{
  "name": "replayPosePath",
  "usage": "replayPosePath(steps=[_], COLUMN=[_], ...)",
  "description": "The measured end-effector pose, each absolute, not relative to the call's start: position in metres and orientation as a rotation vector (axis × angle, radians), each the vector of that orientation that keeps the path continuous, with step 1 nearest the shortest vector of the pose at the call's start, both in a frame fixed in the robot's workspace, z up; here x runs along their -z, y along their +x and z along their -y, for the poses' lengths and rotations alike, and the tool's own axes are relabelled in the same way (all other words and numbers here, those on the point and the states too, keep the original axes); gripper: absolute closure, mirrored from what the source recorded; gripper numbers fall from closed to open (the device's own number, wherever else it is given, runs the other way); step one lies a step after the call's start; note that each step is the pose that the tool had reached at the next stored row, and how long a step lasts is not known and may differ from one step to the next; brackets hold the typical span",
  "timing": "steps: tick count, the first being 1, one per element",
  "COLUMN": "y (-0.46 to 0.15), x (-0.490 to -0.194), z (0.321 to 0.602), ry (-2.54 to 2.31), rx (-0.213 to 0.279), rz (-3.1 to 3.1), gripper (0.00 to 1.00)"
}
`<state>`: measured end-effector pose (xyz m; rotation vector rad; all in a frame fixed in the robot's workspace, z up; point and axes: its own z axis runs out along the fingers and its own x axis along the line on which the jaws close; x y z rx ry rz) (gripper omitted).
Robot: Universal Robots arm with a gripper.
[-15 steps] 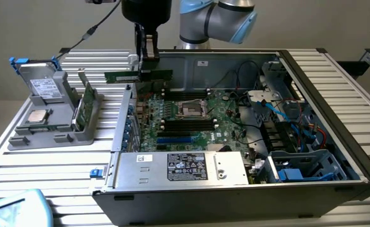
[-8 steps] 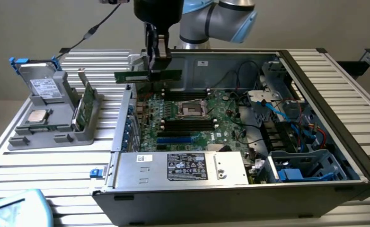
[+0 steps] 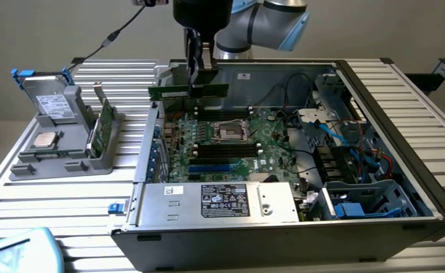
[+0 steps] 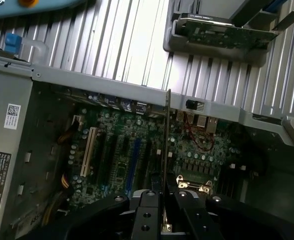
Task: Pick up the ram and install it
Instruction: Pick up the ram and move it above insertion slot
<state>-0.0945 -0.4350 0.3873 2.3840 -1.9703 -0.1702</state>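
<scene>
Ram (image 3: 188, 91) hangs level in the air over the rear part of the open computer case (image 3: 404, 114), above the motherboard (image 3: 272, 145) and touching none of it. The claw (image 3: 199, 79) is clamped on its two flat faces near the middle; the wrist view has the stick edge-on (image 4: 166, 135) between the closed fingers (image 4: 146, 207). The dark memory slots (image 3: 221, 115) lie below, just beside the processor socket (image 3: 230, 132). In my judgement the main risk is alignment: a stick slightly skewed to its slot, or offset along it, would land on the slot wall or the latches, and pressing then could bend the board or twist the stick in the grip. A drift toward the socket could also damage it
</scene>
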Motion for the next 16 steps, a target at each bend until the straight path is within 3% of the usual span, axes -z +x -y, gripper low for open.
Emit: replayPosePath(steps=[16], y=[-0.079], x=[-0.383], z=[0.435], ry=[2.341], rx=[0.143], rz=[2.054], gripper=[0.85])
